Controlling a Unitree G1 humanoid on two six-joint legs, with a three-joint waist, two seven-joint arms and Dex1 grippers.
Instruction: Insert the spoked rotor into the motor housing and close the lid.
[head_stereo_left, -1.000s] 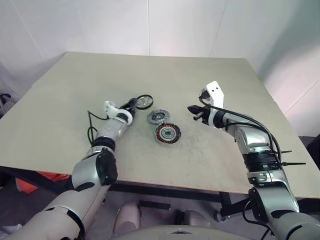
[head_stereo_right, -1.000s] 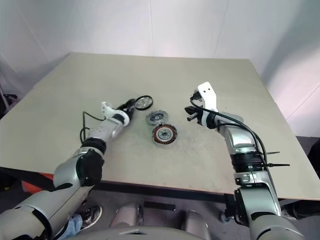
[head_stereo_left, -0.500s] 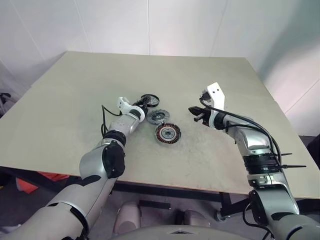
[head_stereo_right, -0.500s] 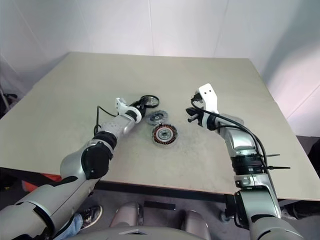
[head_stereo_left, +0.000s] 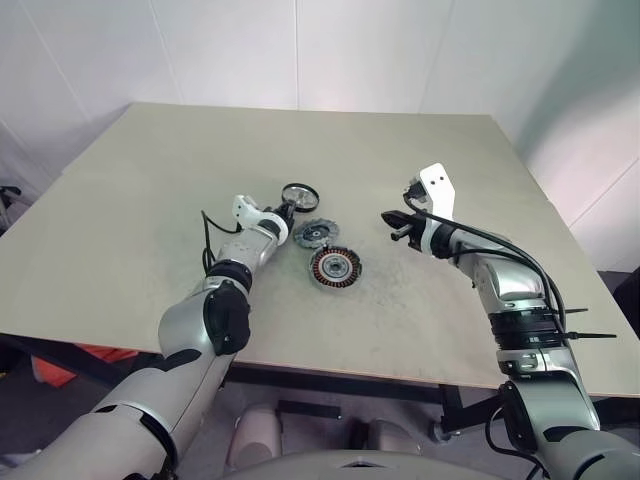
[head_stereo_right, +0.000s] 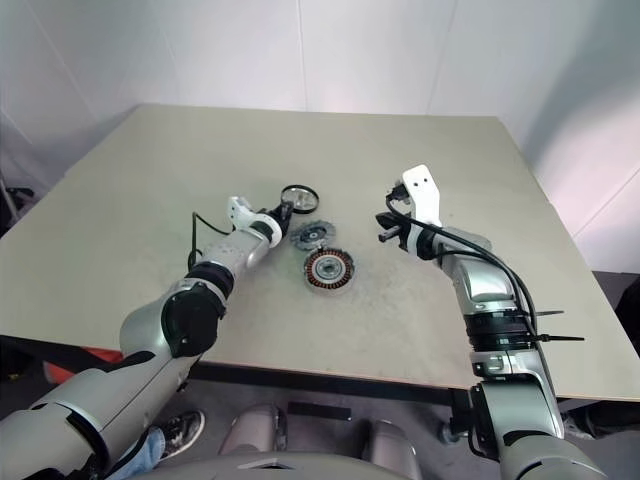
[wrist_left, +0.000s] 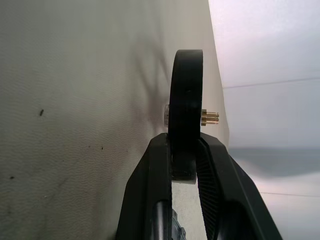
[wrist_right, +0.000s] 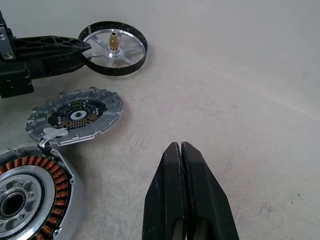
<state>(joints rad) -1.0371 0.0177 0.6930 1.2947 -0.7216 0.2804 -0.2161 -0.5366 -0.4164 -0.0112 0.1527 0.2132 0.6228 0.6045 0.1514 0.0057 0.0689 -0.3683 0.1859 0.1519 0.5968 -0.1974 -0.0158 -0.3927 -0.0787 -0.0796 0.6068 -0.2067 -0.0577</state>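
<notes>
left claw (wrist_left: 185, 160) has closed on spoked rotor (head_stereo_left: 299, 194); motor housing (head_stereo_left: 335, 266) empty

The left arm reaches forward, low over the tabletop. Its tool (wrist_left: 184, 165) pinches the rim of the wheel (head_stereo_left: 299, 193) between both black fingers. The right arm is bent and held up higher. Its tool (wrist_right: 181, 165) has both fingers pressed together, holding nothing.
</notes>
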